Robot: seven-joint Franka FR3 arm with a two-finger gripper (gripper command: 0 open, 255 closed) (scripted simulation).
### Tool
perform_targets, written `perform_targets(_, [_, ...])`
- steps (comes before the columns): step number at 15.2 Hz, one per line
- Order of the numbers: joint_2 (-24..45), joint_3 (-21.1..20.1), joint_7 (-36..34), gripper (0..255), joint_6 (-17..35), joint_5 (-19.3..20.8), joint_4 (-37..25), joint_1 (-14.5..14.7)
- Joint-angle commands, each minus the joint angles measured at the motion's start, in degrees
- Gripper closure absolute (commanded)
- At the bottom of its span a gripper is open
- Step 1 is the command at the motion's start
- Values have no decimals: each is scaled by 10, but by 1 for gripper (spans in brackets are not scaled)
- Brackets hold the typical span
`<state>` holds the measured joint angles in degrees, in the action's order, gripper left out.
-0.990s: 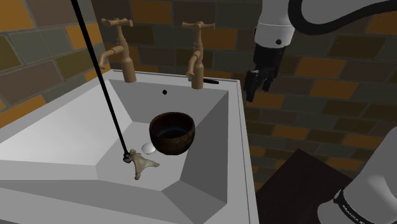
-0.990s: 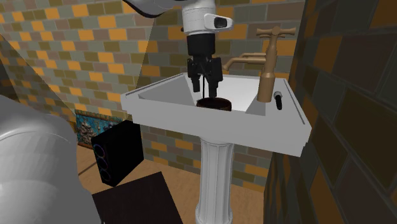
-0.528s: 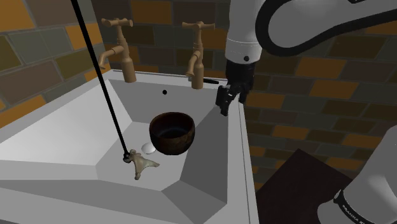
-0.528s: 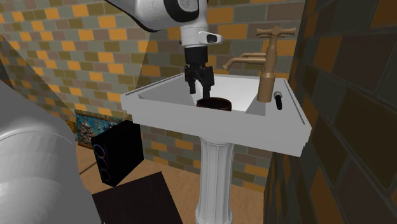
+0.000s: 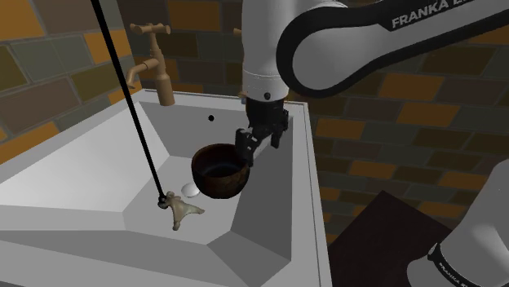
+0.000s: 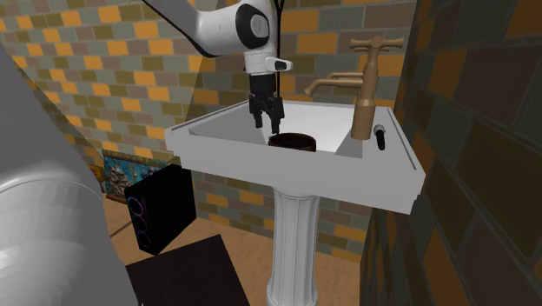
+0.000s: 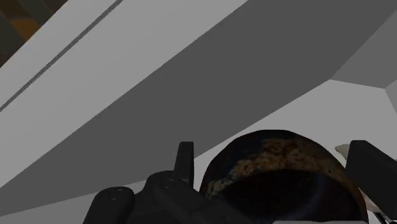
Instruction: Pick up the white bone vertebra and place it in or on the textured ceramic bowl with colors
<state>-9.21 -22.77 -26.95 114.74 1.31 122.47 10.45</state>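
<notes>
The pale bone vertebra (image 5: 182,209) lies on the sink's floor, toward the shoulder view's lower left of the bowl. The dark brown bowl (image 5: 220,169) with mottled patches stands upright in the middle of the basin, and its rim (image 6: 292,140) peeks over the sink's edge in the second exterior view. My black gripper (image 5: 249,147) hangs just above the bowl's right rim, open, with nothing held. In the wrist view the bowl (image 7: 280,168) lies below and between the spread fingers (image 7: 184,159). My gripper (image 6: 265,119) is well apart from the vertebra.
The white pedestal sink (image 5: 298,187) has steep sloped walls. Two brass taps (image 5: 155,69) stand at its back rim. A thin black rod (image 5: 134,106) slants down to the vertebra. A small white rounded object (image 5: 191,190) sits against the bowl. A black speaker (image 6: 161,213) stands on the floor.
The arm has swung toward the shoulder view's left and downward, from beyond the sink's right rim to just over the bowl. The vertebra and bowl have not moved.
</notes>
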Motion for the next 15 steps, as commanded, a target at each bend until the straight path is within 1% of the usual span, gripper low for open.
perform_targets(1, [42,-16,-24,0,9,16,-31,6])
perform_targets(5, [123,-39,-71,0,16,54,-96,25])
perform_targets(8, [186,-50,-105,0,15,87,-152,46])
perform_targets(11, [251,-55,-135,0,7,120,-215,73])
perform_targets(15, [339,-53,-165,0,-13,161,-313,119])
